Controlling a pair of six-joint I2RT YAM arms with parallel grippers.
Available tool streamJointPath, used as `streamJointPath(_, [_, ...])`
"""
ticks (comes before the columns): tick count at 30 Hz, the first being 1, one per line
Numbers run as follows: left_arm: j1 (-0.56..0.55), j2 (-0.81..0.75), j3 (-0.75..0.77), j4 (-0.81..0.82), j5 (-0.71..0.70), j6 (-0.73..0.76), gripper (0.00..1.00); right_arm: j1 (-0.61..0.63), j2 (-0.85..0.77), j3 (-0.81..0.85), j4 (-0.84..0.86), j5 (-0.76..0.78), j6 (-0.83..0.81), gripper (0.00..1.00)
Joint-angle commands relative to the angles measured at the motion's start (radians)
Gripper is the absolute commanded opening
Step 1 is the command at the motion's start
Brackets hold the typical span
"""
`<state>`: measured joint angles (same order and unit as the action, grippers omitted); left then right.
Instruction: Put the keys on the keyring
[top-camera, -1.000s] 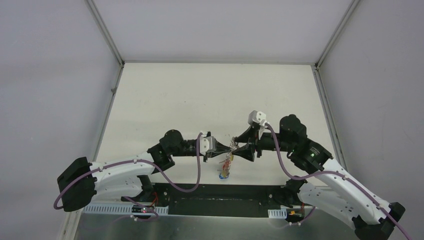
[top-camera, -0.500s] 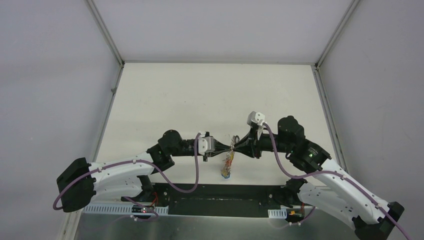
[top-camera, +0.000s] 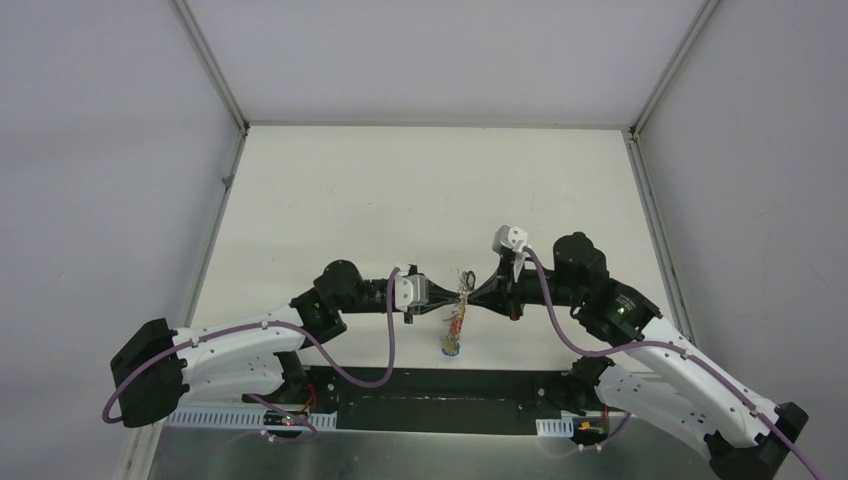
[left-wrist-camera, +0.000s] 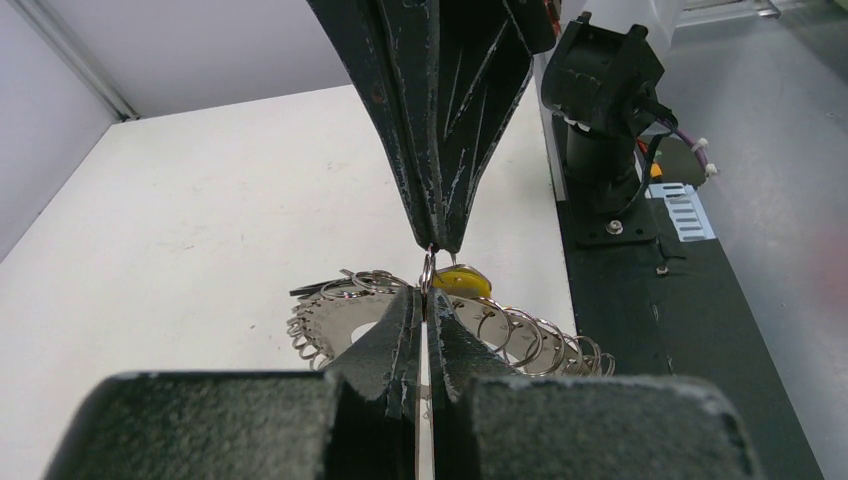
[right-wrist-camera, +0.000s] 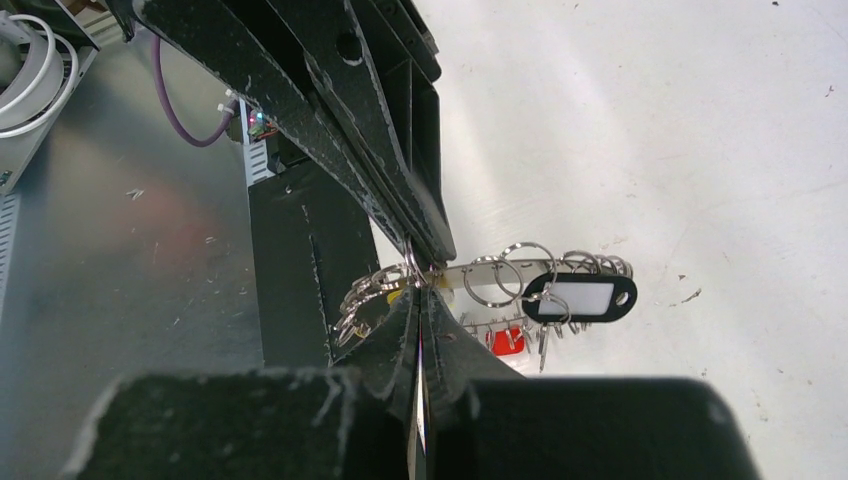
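Left end effector (left-wrist-camera: 425, 300) and right end effector (right-wrist-camera: 420, 288), both mine, are pinched closed tip to tip above the bench (top-camera: 350, 200), each gripping the keyring (left-wrist-camera: 520, 335); keys (right-wrist-camera: 505, 340), red- and yellow-headed, dangle from its coils.

Bright, even overhead light; soft shadows on the desk (top-camera: 400, 190). Wrist views blur the nearest gripper parts.

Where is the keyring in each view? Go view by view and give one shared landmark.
Top external: the keyring hangs just below centre.
Left wrist: lower centre, coils fanned to both sides of the middle.
Right wrist: centre, with a black tag on its right.
Shared landmark: the black base strip, at right in left wrist, at left in right wrist.
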<state>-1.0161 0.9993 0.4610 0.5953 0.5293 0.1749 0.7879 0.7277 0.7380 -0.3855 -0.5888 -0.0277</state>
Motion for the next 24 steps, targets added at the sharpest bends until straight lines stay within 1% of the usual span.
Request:
streamJointPath(1, [-0.012,-0.052,0.027,0.062,0.005,0.024,0.0,0.004,-0.03,0.007,-0.03,0.007,-0.014,0.0])
streamJointPath(7, [-0.012,-0.063,0.022,0.059,-0.002,0.034,0.0,0.004,-0.035,-0.012,-0.055,0.031,-0.02,0.0])
streamJointPath(15, [-0.01,-0.063,0.03,0.064,0.009,0.034,0.0,0.004,0.019,0.006,-0.06,0.017,-0.031,0.0])
streamJointPath(16, [-0.011,-0.063,0.031,0.066,0.01,0.034,0.0,0.004,0.023,0.007,-0.058,0.015,-0.032,0.03])
streamJointPath(19, [-0.011,-0.062,0.032,0.067,0.012,0.034,0.0,0.004,0.017,0.01,-0.047,0.003,-0.046,0.31])
streamJointPath(20, [-0.012,-0.061,0.032,0.067,0.012,0.034,0.0,0.004,0.012,0.01,-0.043,-0.003,-0.051,0.38])
streamJointPath(22, [-0.012,-0.061,0.031,0.067,0.012,0.032,0.0,0.004,-0.008,0.008,-0.029,-0.011,-0.064,0.49])
streamJointPath(23, [-0.012,-0.062,0.03,0.067,0.012,0.032,0.0,0.004,-0.02,0.005,-0.021,-0.017,-0.068,0.53])
streamJointPath(24, [-0.011,-0.062,0.03,0.067,0.012,0.031,0.0,0.004,-0.033,0.003,-0.011,-0.021,-0.073,0.54])
